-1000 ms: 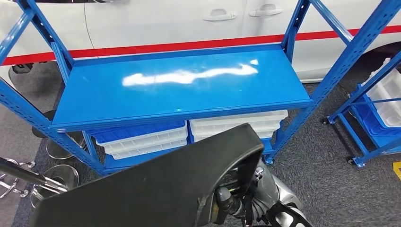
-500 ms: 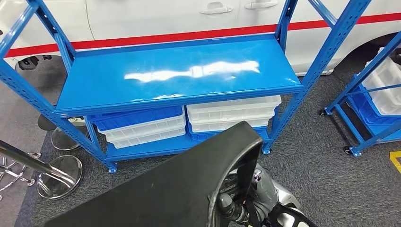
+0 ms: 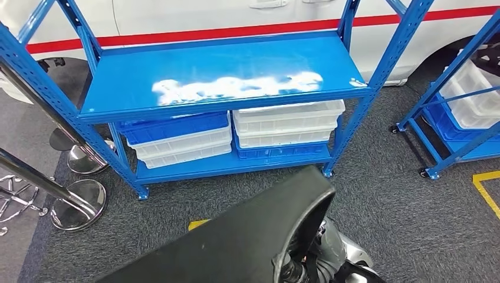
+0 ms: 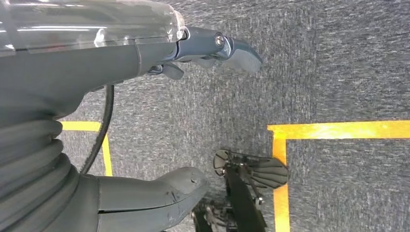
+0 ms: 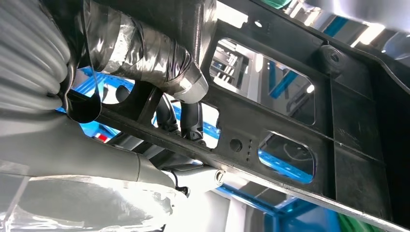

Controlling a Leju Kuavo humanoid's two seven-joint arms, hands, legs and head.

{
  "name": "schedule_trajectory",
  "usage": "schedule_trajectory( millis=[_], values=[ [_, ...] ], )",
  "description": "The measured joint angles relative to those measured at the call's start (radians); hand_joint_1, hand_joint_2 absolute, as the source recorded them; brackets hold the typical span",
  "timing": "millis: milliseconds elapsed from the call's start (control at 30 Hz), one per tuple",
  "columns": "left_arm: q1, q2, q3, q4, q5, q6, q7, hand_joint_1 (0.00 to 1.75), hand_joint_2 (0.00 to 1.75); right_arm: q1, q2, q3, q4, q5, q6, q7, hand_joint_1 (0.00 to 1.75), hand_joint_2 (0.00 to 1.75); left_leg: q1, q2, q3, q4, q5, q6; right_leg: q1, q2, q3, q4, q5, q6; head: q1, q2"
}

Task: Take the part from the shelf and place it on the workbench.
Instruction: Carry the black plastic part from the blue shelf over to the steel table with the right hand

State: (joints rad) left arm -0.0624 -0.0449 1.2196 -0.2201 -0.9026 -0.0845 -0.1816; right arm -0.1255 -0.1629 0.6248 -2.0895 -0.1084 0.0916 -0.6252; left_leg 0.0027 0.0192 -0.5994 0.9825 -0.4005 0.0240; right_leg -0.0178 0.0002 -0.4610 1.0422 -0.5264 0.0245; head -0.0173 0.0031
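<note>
Part [image 3: 236, 247]: large black plastic panel, held low in my head view in front of the blue shelf [image 3: 224, 76] | Right hand [image 5: 159, 72]: fingers wrapped through the panel's openings, gripping it | Left hand [image 4: 159, 53]: fingers apart, holding nothing, over grey carpet [image 4: 338, 63] with yellow floor tape [image 4: 338, 129] | Lower shelf: blue and white bins [image 3: 289, 122].

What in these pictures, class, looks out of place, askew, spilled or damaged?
Nothing stands out. The black part is held in the right hand, the blue shelf stands square with its white bins stacked evenly, and the left hand hangs empty over the carpet.
</note>
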Motion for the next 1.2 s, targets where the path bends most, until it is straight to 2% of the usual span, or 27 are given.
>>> schedule_trajectory(
  millis=[33, 67, 100, 133, 167, 200, 267, 300, 333, 367, 400, 433, 467, 533, 567, 633, 667, 700, 767, 800, 833, 867, 900, 967, 1033, 1133, 1200],
  values=[
    [0.0, 0.001, 0.0, 0.0, 0.0, 0.0, 0.0, 0.0, 1.75, 0.002, 0.0, 0.0, -0.001, 0.001, 0.0, -0.003, 1.75, 1.75, -0.001, -0.001, -0.004, 0.0, 0.01, -0.006, 0.003, 0.001, 0.029, -0.048, -0.015, -0.006, 0.0, 0.0],
    [0.0, 0.002, 0.0, 0.0, 0.0, 0.0, 0.001, 0.0, 1.75, 0.004, 0.0, 0.0, -0.002, 0.001, 0.0, -0.006, 1.75, 1.75, 0.0, -0.001, -0.008, 0.0, 0.019, -0.012, 0.006, 0.001, 0.036, -0.072, -0.02, -0.014, 0.0, 0.0],
    [0.0, 0.003, 0.0, 0.0, 0.0, 0.0, 0.001, 0.0, 1.75, 0.007, 0.0, 0.0, -0.003, 0.001, 0.0, -0.007, 1.75, 1.75, 0.001, -0.002, -0.014, 0.0, 0.027, -0.017, 0.006, 0.0, 0.027, -0.074, -0.016, -0.023, 0.0, 0.0],
    [0.002, 0.003, 0.0, 0.0, 0.0, 0.0, 0.002, 0.0, 1.75, 0.009, -0.001, 0.0, -0.004, 0.001, 0.0, -0.007, 1.75, 1.75, 0.004, -0.003, -0.023, 0.009, 0.016, -0.023, 0.006, -0.002, 0.014, -0.071, -0.007, -0.034, 0.0, 0.0],
    [0.004, 0.003, 0.0, 0.0, -0.001, 0.0, 0.002, 0.0, 1.75, 0.011, -0.001, 0.0, -0.004, 0.001, 0.0, -0.007, 1.75, 1.75, 0.006, -0.005, -0.034, 0.029, -0.015, -0.029, 0.006, -0.003, 0.001, -0.071, 0.004, -0.046, 0.0, 0.0],
    [0.006, 0.004, 0.0, 0.001, -0.001, 0.001, 0.003, 0.0, 1.75, 0.012, -0.001, 0.0, -0.004, 0.002, 0.0, -0.008, 1.75, 1.75, 0.008, -0.007, -0.048, 0.068, -0.065, -0.034, 0.005, -0.005, -0.015, -0.07, 0.017, -0.056, 0.0, 0.0],
    [0.007, 0.004, 0.0, 0.001, -0.001, 0.003, 0.004, 0.0, 1.75, 0.016, -0.001, 0.0, -0.004, 0.004, 0.001, -0.009, 1.75, 1.75, 0.01, -0.009, -0.073, 0.188, -0.173, -0.041, 0.009, -0.006, -0.049, -0.066, 0.043, -0.064, 0.0, 0.0],
    [0.006, 0.004, 0.0, 0.001, -0.002, 0.003, 0.004, 0.0, 1.75, 0.018, -0.001, -0.001, -0.004, 0.006, 0.002, -0.01, 1.75, 1.75, 0.01, -0.009, -0.079, 0.247, -0.198, -0.043, 0.011, -0.007, -0.068, -0.063, 0.055, -0.064, 0.0, 0.0],
    [0.005, 0.004, 0.0, 0.001, -0.004, 0.003, 0.004, 0.0, 1.75, 0.019, -0.001, -0.001, -0.004, 0.009, 0.003, -0.011, 1.75, 1.75, 0.01, -0.01, -0.075, 0.288, -0.194, -0.043, 0.013, -0.008, -0.087, -0.058, 0.066, -0.064, 0.0, 0.0],
    [0.005, 0.004, 0.0, 0.001, -0.005, 0.003, 0.004, 0.0, 1.75, 0.021, -0.001, -0.002, -0.004, 0.012, 0.005, -0.012, 1.75, 1.75, 0.009, -0.01, -0.059, 0.3, -0.168, -0.041, 0.015, -0.008, -0.108, -0.052, 0.077, -0.064, 0.0, 0.0],
    [0.005, 0.005, 0.0, 0.001, -0.007, 0.003, 0.004, 0.0, 1.75, 0.021, -0.001, -0.003, -0.004, 0.015, 0.007, -0.014, 1.75, 1.75, 0.008, -0.01, -0.027, 0.28, -0.133, -0.036, 0.016, -0.007, -0.127, -0.046, 0.088, -0.063, 0.0, 0.0],
    [0.004, 0.006, 0.0, 0.001, -0.008, 0.003, 0.004, 0.0, 1.75, 0.022, -0.001, -0.004, -0.005, 0.019, 0.009, -0.016, 1.75, 1.75, 0.006, -0.012, 0.02, 0.228, -0.107, -0.028, 0.017, -0.007, -0.142, -0.041, 0.097, -0.062, 0.0, 0.0],
    [0.002, 0.008, 0.0, 0.001, -0.009, 0.002, 0.004, 0.0, 1.75, 0.022, -0.001, -0.005, -0.006, 0.023, 0.011, -0.018, 1.75, 1.75, 0.002, -0.013, 0.082, 0.149, -0.103, -0.019, 0.018, -0.006, -0.153, -0.037, 0.106, -0.06, 0.0, 0.0],
    [-0.001, 0.014, 0.0, 0.001, -0.01, 0.002, 0.002, 0.0, 1.75, 0.022, -0.001, -0.008, -0.01, 0.032, 0.011, -0.023, 1.75, 1.75, -0.006, -0.015, 0.18, 0.004, -0.133, -0.005, 0.018, -0.007, -0.164, -0.034, 0.123, -0.051, 0.0, 0.0],
    [-0.002, 0.015, 0.0, 0.002, -0.012, 0.002, 0.003, 0.0, 1.75, 0.022, -0.001, -0.01, -0.012, 0.037, 0.011, -0.025, 1.75, 1.75, -0.009, -0.015, 0.203, -0.038, -0.147, -0.002, 0.018, -0.008, -0.167, -0.036, 0.132, -0.045, 0.0, 0.0],
    [-0.002, 0.017, 0.0, 0.002, -0.015, 0.007, 0.016, 0.0, 1.75, 0.023, -0.003, -0.017, -0.014, 0.049, 0.007, -0.027, 1.75, 1.75, -0.008, -0.013, 0.199, -0.062, -0.138, 0.004, 0.016, -0.008, -0.173, -0.04, 0.145, -0.032, 0.0, 0.0],
    [-0.001, 0.018, 0.0, 0.002, -0.017, 0.014, 0.035, 0.0, 1.75, 0.023, -0.004, -0.021, -0.015, 0.054, 0.005, -0.027, 1.75, 1.75, -0.005, -0.011, 0.191, -0.068, -0.127, 0.01, 0.016, -0.007, -0.179, -0.03, 0.128, -0.026, 0.0, 0.0],
    [0.0, 0.019, 0.0, 0.002, -0.019, 0.024, 0.059, 0.0, 1.75, 0.022, -0.006, -0.026, -0.016, 0.063, 0.004, -0.027, 1.75, 1.75, -0.002, -0.008, 0.182, -0.071, -0.115, 0.015, 0.015, -0.005, -0.189, -0.003, 0.093, -0.021, 0.0, 0.0],
    [0.001, 0.024, 0.002, 0.002, -0.016, 0.049, 0.108, 0.0, 1.75, 0.022, -0.011, -0.033, -0.018, 0.088, 0.0, -0.023, 1.75, 1.75, -0.001, -0.005, 0.156, -0.067, -0.095, 0.022, 0.011, -0.002, -0.223, 0.113, -0.008, -0.011, 0.0, 0.0],
    [0.002, 0.027, 0.004, 0.002, -0.013, 0.061, 0.124, 0.0, 1.75, 0.021, -0.015, -0.034, -0.018, 0.104, -0.001, -0.018, 1.75, 1.75, -0.001, -0.004, 0.142, -0.063, -0.087, 0.022, 0.01, -0.002, -0.24, 0.181, -0.038, -0.006, 0.0, 0.0],
    [0.002, 0.032, 0.007, 0.002, -0.01, 0.071, 0.134, 0.0, 1.75, 0.021, -0.018, -0.034, -0.018, 0.118, -0.002, -0.014, 1.75, 1.75, -0.001, -0.003, 0.128, -0.057, -0.079, 0.021, 0.008, -0.002, -0.25, 0.235, -0.042, -0.002, 0.0, 0.0],
    [0.002, 0.038, 0.009, 0.002, -0.008, 0.078, 0.14, 0.0, 1.75, 0.021, -0.022, -0.035, -0.018, 0.129, -0.003, -0.01, 1.75, 1.75, -0.001, -0.001, 0.113, -0.048, -0.074, 0.019, 0.005, -0.003, -0.245, 0.255, -0.021, 0.001, 0.0, 0.0],
    [0.002, 0.042, 0.011, 0.002, -0.007, 0.082, 0.144, 0.0, 1.75, 0.021, -0.026, -0.035, -0.018, 0.136, -0.003, -0.007, 1.75, 1.75, 0.0, 0.002, 0.098, -0.037, -0.07, 0.017, 0.002, -0.005, -0.22, 0.237, 0.01, 0.003, 0.0, 0.0],
    [0.004, 0.052, 0.017, 0.002, -0.003, 0.09, 0.148, 0.0, 1.75, 0.018, -0.032, -0.036, -0.018, 0.142, -0.003, -0.005, 1.75, 1.75, -0.001, 0.009, 0.077, -0.019, -0.067, 0.012, 0.001, -0.028, -0.128, 0.114, 0.047, 0.004, 0.0, 0.0],
    [0.006, 0.061, 0.023, 0.002, 0.0, 0.111, 0.153, 0.0, 1.75, 0.007, -0.042, -0.038, -0.018, 0.137, 0.001, -0.003, 1.75, 1.75, -0.005, 0.017, 0.069, -0.008, -0.064, 0.003, 0.006, -0.049, -0.061, 0.002, 0.034, -0.006, 0.0, 0.0],
    [0.005, 0.07, 0.027, 0.002, -0.001, 0.145, 0.15, 0.0, 1.75, -0.016, -0.063, -0.05, -0.016, 0.117, 0.026, 0.01, 1.75, 1.75, -0.005, 0.036, 0.059, -0.001, -0.06, -0.015, 0.009, -0.033, -0.053, -0.041, 0.022, -0.036, 0.0, 0.0],
    [0.002, 0.076, 0.027, 0.002, -0.001, 0.156, 0.145, 0.0, 1.75, -0.03, -0.071, -0.056, -0.014, 0.106, 0.04, 0.019, 1.75, 1.75, -0.002, 0.023, 0.039, 0.041, -0.096, -0.027, 0.007, -0.019, -0.062, -0.047, 0.032, -0.056, 0.0, 0.0]
  ],
)
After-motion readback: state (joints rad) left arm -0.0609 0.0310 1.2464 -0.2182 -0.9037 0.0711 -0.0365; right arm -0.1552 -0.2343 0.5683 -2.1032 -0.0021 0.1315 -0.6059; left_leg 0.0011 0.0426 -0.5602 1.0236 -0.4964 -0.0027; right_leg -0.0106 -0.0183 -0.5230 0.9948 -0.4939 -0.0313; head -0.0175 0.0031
